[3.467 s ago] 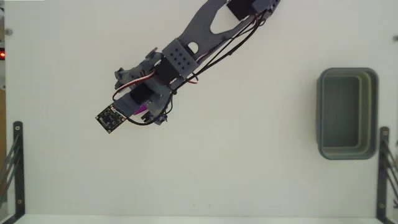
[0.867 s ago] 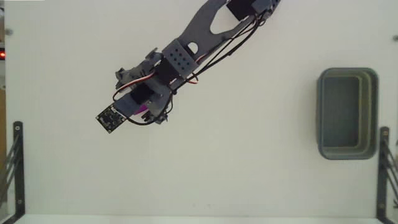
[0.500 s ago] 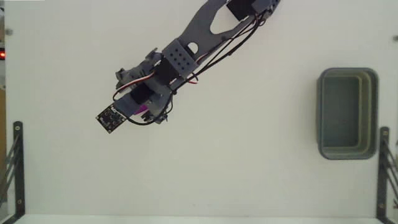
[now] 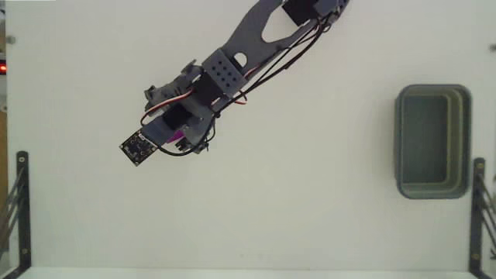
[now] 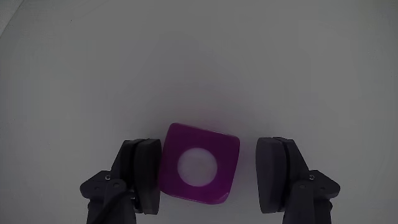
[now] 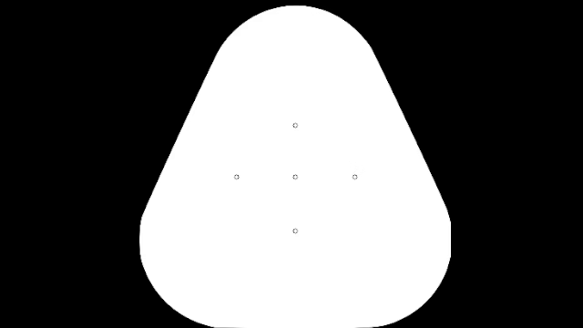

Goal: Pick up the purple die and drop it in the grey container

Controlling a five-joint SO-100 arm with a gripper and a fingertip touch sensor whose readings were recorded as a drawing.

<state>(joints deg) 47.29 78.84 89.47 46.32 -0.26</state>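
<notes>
Well, nothing has moved in the last few moments, so you have not grabbed anything yet. In the wrist view your pincer point(image 5: 209, 180) is open around the purple die point(image 5: 198, 163): the left pad touches it, the right has a gap. The grey container point(image 4: 432, 141) waits far off at the right edge of the worktop point(image 4: 310, 201).

purple die point(image 5: 198, 167): 1 | grey container point(image 4: 432, 94): 1 | claw point(image 5: 210, 180): 1
</notes>
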